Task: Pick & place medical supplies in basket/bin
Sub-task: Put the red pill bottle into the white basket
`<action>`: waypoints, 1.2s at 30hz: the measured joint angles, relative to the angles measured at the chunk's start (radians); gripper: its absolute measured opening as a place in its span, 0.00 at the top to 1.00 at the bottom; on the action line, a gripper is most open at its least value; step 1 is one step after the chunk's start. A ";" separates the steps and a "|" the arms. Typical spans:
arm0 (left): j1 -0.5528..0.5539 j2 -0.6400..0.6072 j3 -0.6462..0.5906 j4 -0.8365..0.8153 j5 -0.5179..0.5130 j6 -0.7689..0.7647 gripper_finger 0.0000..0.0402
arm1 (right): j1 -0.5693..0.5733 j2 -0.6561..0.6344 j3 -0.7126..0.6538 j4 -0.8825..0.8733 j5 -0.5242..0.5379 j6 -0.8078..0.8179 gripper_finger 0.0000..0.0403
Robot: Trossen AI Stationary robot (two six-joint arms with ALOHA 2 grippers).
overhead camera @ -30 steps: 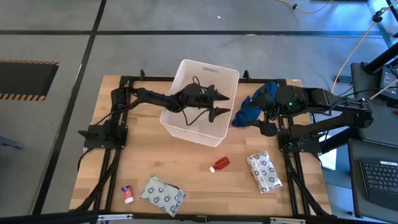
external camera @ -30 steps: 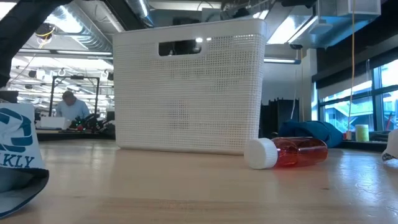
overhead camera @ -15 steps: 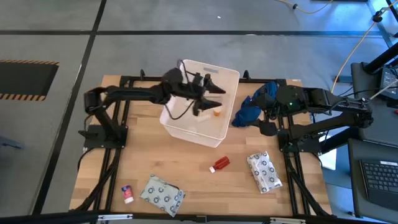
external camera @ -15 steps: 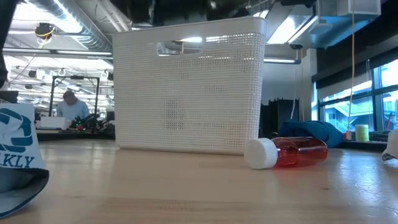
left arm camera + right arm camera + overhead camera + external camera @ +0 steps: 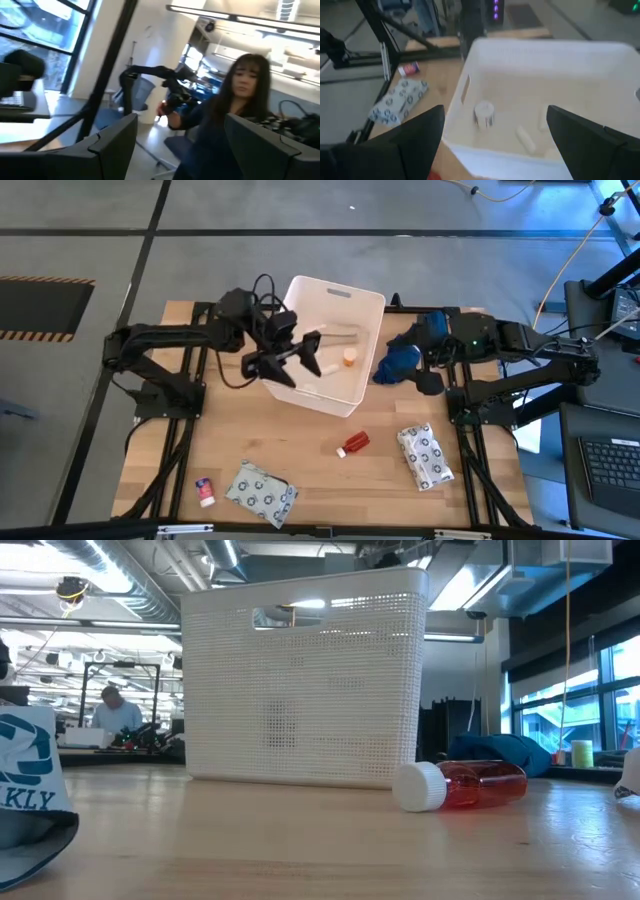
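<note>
The left pincer [image 5: 300,358] is raised over the near-left edge of the tall white rectangular plastic tub [image 5: 365,373], and its two dark fingers [image 5: 112,150] stand apart with nothing between them. In the left wrist view they point into the room, where a person with long dark hair [image 5: 235,115] stands.

The right pincer [image 5: 432,375] waits at the right side of the tub, close to the dark blue cloth bundle [image 5: 405,352]. Its fingers [image 5: 417,132] are also apart and hold nothing.

Inside the tub lie a white-capped orange vial [image 5: 349,359] and a few pale tubes [image 5: 525,139].

On the light wooden worktop [image 5: 310,450], well apart from the tub, some supplies are not yet placed. A red vial with a white cap [image 5: 354,444] lies on its side in front of the tub. A white dotted soft packet [image 5: 425,456] lies to the right of it. A second white dotted soft packet [image 5: 261,492] lies near the front edge, and just beside it is a small red and white item [image 5: 204,490].

In the low view the red vial lies near the right corner of the tub wall, which has a handle slot [image 5: 290,617].
</note>
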 joint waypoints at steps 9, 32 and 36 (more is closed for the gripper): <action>-0.148 0.000 -0.001 -0.001 -0.185 0.001 0.28 | 0.000 0.000 0.000 0.111 -0.001 0.055 0.13; -0.368 -0.040 -0.002 -0.427 -0.585 0.118 0.28 | 0.136 0.008 -0.379 0.371 0.001 0.189 0.13; -0.398 -0.075 -0.002 -0.653 -0.754 0.157 0.28 | 0.188 0.004 -0.406 0.380 0.000 0.155 0.13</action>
